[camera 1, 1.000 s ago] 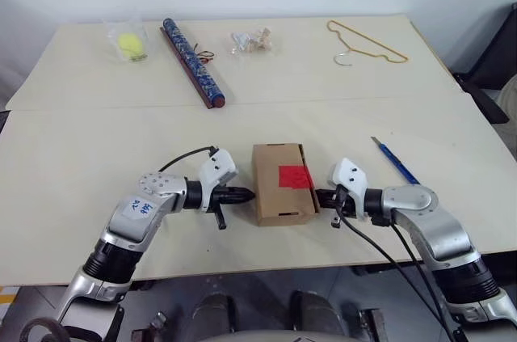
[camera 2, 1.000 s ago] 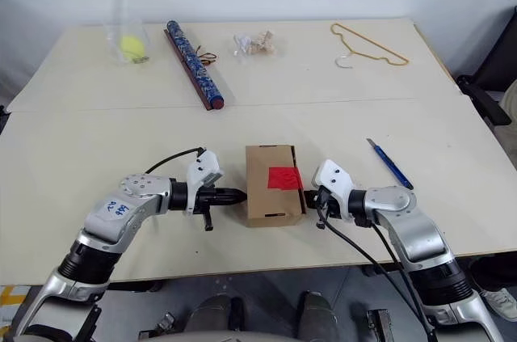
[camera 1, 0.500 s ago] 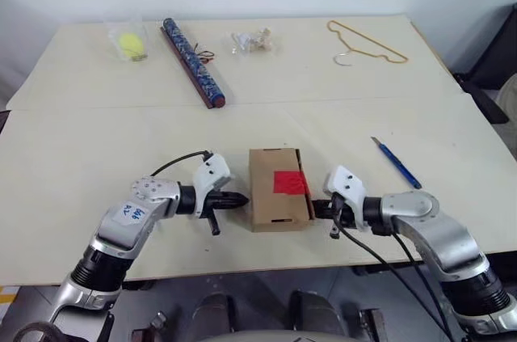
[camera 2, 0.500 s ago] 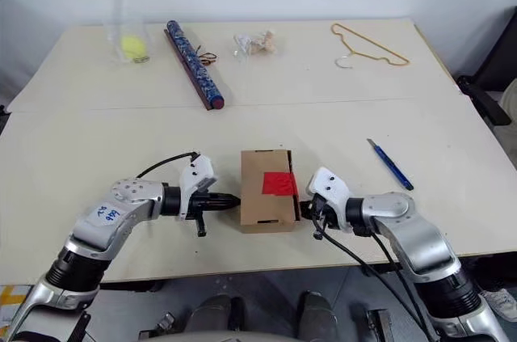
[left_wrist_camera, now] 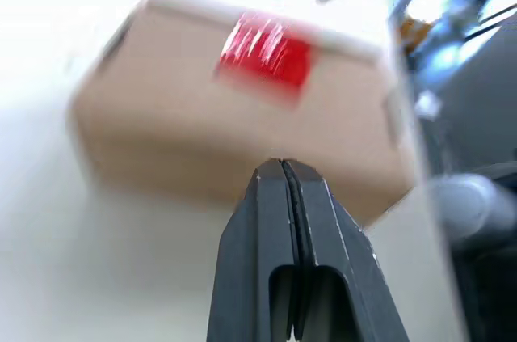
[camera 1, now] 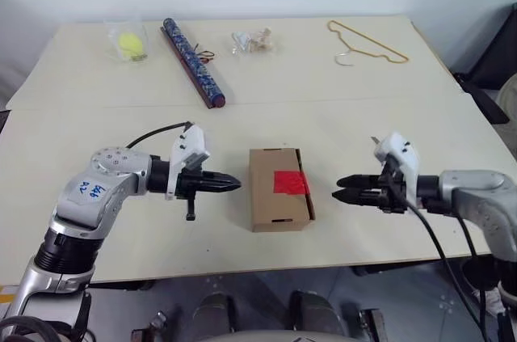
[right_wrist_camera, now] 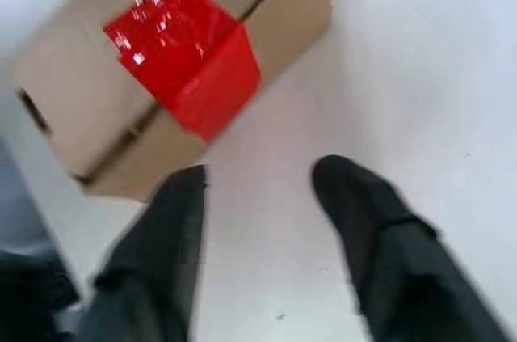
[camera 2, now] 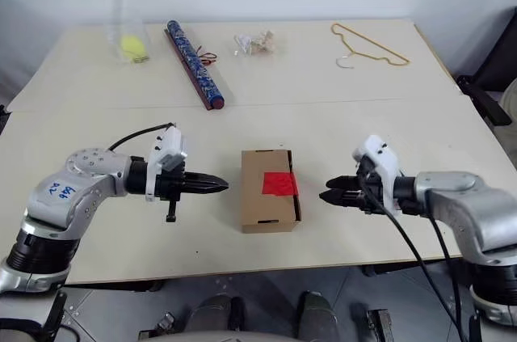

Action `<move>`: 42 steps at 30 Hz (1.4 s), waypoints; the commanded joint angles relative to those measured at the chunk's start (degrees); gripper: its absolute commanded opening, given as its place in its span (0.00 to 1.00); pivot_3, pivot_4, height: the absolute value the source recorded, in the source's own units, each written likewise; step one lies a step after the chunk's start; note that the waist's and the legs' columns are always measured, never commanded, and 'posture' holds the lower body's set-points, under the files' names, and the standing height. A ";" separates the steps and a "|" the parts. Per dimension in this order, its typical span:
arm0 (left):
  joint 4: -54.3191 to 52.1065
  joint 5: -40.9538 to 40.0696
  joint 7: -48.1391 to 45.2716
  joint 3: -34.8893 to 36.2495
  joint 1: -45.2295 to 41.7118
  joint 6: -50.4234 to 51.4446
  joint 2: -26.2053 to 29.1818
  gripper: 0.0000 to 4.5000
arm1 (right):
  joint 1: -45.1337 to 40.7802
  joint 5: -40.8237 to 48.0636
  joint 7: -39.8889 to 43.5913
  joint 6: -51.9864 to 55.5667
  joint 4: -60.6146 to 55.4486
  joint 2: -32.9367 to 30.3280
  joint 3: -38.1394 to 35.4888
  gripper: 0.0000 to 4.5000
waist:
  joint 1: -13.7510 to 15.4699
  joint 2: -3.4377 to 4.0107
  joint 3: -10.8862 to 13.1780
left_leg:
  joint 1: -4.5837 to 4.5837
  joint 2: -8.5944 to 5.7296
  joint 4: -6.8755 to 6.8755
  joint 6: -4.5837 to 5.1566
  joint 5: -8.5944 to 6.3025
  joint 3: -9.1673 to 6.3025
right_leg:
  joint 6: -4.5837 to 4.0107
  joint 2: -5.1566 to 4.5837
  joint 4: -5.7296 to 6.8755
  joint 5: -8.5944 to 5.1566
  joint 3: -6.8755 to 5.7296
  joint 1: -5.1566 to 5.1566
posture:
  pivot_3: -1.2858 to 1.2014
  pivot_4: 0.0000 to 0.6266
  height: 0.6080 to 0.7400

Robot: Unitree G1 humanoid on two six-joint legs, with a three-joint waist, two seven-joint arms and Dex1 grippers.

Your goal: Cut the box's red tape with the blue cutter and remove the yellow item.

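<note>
Fingers of the left gripper pressed together into one point, empty, aimed at the left side of the box, a gap between. Fingers of the right gripper spread apart, holding nothing, aimed at the box's right side, also apart from it. Box flat on the bench between the two, flaps shut, red tape across its right top edge and folded down that side. Blue cutter lying on the bench beyond the right gripper, mostly hidden behind it. Along the far edge: yellow-green ball in a clear bag, dark patterned tube, small clear packet, yellow wire hanger. Blue handwriting on a white sticker on the left arm, not readable
</note>
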 commanded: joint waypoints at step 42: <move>7.87 15.84 6.31 -13.60 -1.90 -14.93 -11.19 0.00 | -18.31 11.83 -33.57 15.27 9.47 11.14 13.29 0.99 | -1.08 -0.02 -0.03 | -0.01 0.00 0.02 0.01 0.00 0.05 | -0.01 0.00 0.00 0.03 0.02 -0.02 | 0.52 0.24 1.00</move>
